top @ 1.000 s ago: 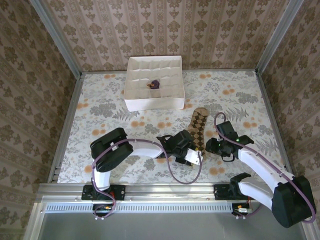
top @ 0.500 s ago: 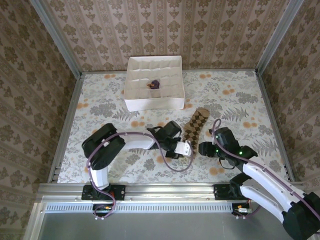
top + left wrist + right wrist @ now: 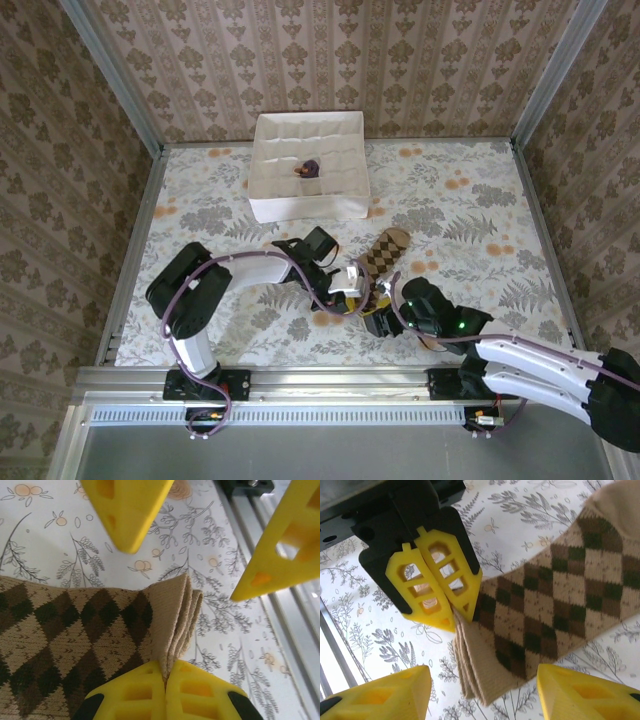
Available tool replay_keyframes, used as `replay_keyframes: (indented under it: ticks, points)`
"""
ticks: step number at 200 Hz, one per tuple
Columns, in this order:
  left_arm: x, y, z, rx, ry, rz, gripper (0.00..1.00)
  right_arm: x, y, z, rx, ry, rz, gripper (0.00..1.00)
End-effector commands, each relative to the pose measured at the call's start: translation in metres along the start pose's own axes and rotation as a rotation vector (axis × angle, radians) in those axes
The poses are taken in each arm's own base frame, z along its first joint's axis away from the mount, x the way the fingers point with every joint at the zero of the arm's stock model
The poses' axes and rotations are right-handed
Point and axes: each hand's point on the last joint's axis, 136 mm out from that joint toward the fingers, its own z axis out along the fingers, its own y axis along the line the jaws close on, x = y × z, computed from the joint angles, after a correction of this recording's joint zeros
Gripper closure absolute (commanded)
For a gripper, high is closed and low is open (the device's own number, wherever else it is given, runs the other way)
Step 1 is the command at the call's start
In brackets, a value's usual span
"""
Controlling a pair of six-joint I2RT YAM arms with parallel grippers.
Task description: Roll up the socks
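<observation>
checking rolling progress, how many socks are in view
2. The diamond-checked sock lies on the table, cuff pinched in the left end effector. The dark purple sock sits bundled in a compartment of the white box. Others may be hidden inside it.

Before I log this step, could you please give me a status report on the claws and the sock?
Left claw shut on checked sock, at its cuff. Right claw open, either side of that cuff. No obstruction seen.
</observation>
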Motion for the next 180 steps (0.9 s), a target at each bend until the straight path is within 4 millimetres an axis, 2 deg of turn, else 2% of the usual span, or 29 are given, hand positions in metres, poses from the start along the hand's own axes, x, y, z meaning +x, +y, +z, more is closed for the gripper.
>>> replay_keyframes:
  ticks: [1,57,70,89,114,135,150,158,180]
  points:
    - [-0.013,-0.007,-0.007,0.074,-0.063,-0.072,1.00,-0.012,0.010,0.005,-0.045,-0.046,-0.078,0.41]
    - [-0.017,-0.002,-0.011,0.087,-0.090,-0.112,1.00,-0.001,0.007,0.023,-0.039,0.018,-0.103,0.41]
    - [-0.016,-0.002,-0.011,0.084,-0.087,-0.116,1.00,0.002,0.006,0.027,-0.034,0.040,-0.100,0.43]
    - [-0.012,-0.001,-0.010,0.078,-0.078,-0.127,1.00,0.002,0.006,0.032,-0.037,0.049,-0.089,0.54]
    - [-0.004,0.002,-0.007,0.055,-0.062,-0.145,1.00,0.003,0.005,0.034,-0.031,0.059,-0.069,0.85]
    - [0.005,0.006,-0.006,0.008,-0.046,-0.155,1.00,0.006,0.004,0.033,-0.027,0.074,-0.046,1.00]
    - [0.010,0.008,-0.005,-0.028,-0.052,-0.156,1.00,0.008,0.006,0.031,-0.036,0.089,-0.024,1.00]
    - [0.011,0.010,-0.005,-0.052,-0.056,-0.150,0.97,0.009,0.008,0.029,-0.042,0.097,-0.005,1.00]
    - [0.013,0.017,-0.011,-0.186,-0.057,-0.070,0.76,0.018,0.002,0.026,-0.017,0.135,0.090,1.00]
